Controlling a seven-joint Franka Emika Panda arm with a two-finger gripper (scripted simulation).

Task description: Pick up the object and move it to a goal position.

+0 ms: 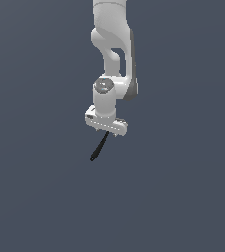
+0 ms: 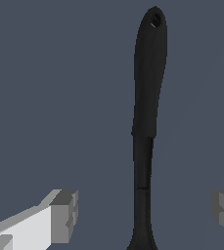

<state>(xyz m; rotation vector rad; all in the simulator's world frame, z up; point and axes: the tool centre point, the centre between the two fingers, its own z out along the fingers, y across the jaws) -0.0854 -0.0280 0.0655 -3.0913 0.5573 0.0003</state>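
The object is a slim black stick (image 1: 99, 147) with a thicker rounded handle end that has a small hole. In the exterior view it lies on the grey surface, reaching out from under the white gripper (image 1: 105, 131) toward the view's lower left. In the wrist view the object (image 2: 147, 97) runs lengthwise between the two grey fingertips (image 2: 64, 215), which stand wide apart on either side of its thin part without touching it. The gripper (image 2: 145, 212) is open and holds nothing. The far tip of the object under the hand is hidden.
A plain dark grey surface (image 1: 182, 197) lies all around. The white arm (image 1: 111, 44) rises straight above the gripper. No other objects or goal marker show.
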